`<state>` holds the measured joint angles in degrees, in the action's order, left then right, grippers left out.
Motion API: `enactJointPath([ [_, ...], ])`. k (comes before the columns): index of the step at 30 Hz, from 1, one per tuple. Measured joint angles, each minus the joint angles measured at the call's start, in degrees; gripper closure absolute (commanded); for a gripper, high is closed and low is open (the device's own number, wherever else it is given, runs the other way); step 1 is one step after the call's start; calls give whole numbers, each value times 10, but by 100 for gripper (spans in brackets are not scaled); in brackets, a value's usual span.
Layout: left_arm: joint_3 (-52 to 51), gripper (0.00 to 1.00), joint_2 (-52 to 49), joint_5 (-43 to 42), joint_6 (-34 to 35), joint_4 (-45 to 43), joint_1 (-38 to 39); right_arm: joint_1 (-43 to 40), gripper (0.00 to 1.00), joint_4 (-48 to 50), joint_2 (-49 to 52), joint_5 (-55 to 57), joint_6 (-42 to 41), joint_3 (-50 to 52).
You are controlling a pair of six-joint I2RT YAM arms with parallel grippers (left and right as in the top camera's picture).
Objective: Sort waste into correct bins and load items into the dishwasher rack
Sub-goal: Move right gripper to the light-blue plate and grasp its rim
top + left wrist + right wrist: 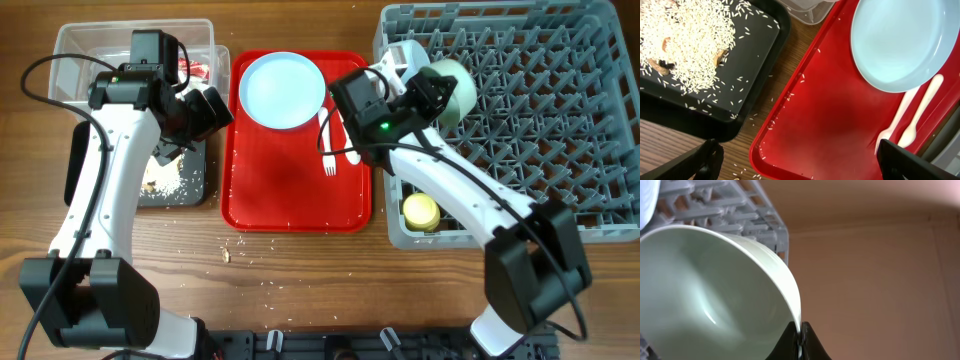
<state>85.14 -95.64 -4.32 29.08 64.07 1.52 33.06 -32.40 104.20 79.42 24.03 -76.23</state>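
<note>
Green bowl [455, 88] is pinched at the rim by right claw [800, 337], over rack [560, 120]
Judged stiff, light, prob slick, so rim pinch is seen as slip-prone. Left claw [805, 160] is spread, nothing held.

Overhead looks straight down on whole tabletop [300, 260]; left wrist close above red tray [830, 125], shared with overhead; right wrist angles upward, tight on pale green bowl [700, 290].
</note>
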Motion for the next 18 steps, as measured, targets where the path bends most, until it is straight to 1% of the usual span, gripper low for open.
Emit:
enactJointPath([
  [5, 0, 0, 0, 0, 0, 0, 0, 10, 96, -45, 12, -59, 8, 0],
  [6, 0, 0, 0, 0, 0, 0, 0, 16, 88, -63, 12, -82, 10, 0],
  [7, 0, 0, 0, 0, 0, 0, 0, 21, 71, -75, 12, -93, 10, 0],
  [8, 0, 0, 0, 0, 0, 0, 0, 27, 41, -83, 12, -107, 6, 0],
  [9, 0, 0, 0, 0, 0, 0, 0, 35, 28, -87, 12, -124, -1, 0],
  [10, 0, 0, 0, 0, 0, 0, 0, 42, 19, -89, 13, -143, -10, 0],
  [11, 0, 0, 0, 0, 0, 0, 0, 44, 14, -89, 13, -152, -13, 0],
  [14, 0, 0, 0, 0, 0, 0, 0, 45, 13, -78, 13, -169, -28, 0],
  [16, 0, 0, 0, 0, 0, 0, 0, 45, 13, -49, 12, -191, -33, 0],
  [18, 0, 0, 0, 0, 0, 0, 0, 45, 12, 3, 3, -227, -44, 2],
])
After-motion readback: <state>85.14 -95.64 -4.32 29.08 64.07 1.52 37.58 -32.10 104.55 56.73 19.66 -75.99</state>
